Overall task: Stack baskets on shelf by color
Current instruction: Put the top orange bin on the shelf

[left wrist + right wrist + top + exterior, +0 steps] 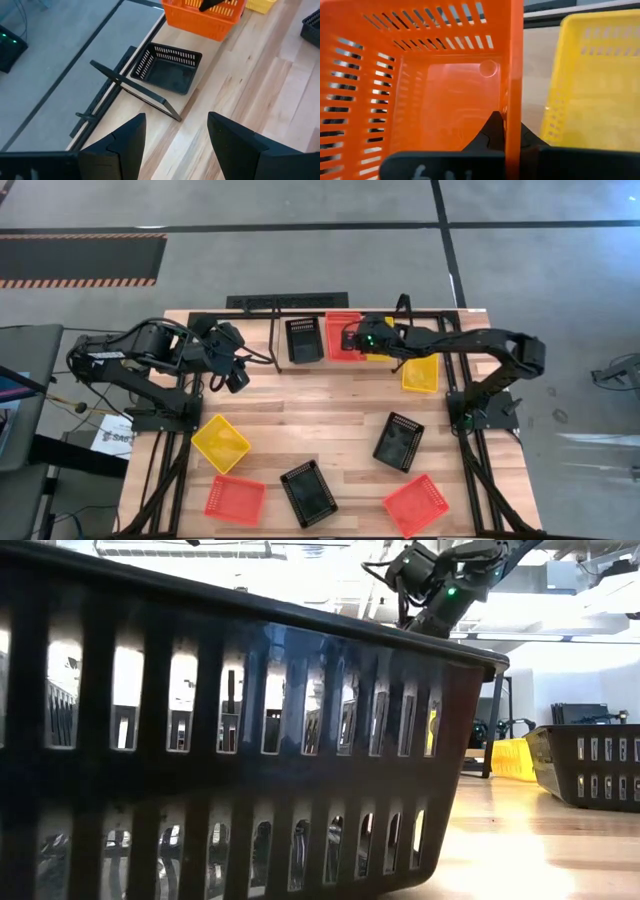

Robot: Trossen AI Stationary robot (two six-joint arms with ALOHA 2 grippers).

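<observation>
The high view looks straight down on the whole wooden table point(330, 430), floor filling the upper frame. The low view sits at table-top height, pressed so near a black basket point(230, 740) that its wall fills the frame's left and centre; room and ceiling show beyond at upper right. The left wrist view faces down and forward from some height above the table's far edge, taking in another black basket point(167, 67) and an orange basket point(205, 15) at the top. The right wrist view, very near, shares that orange basket point(420, 85), beside a yellow basket point(595, 80).
</observation>
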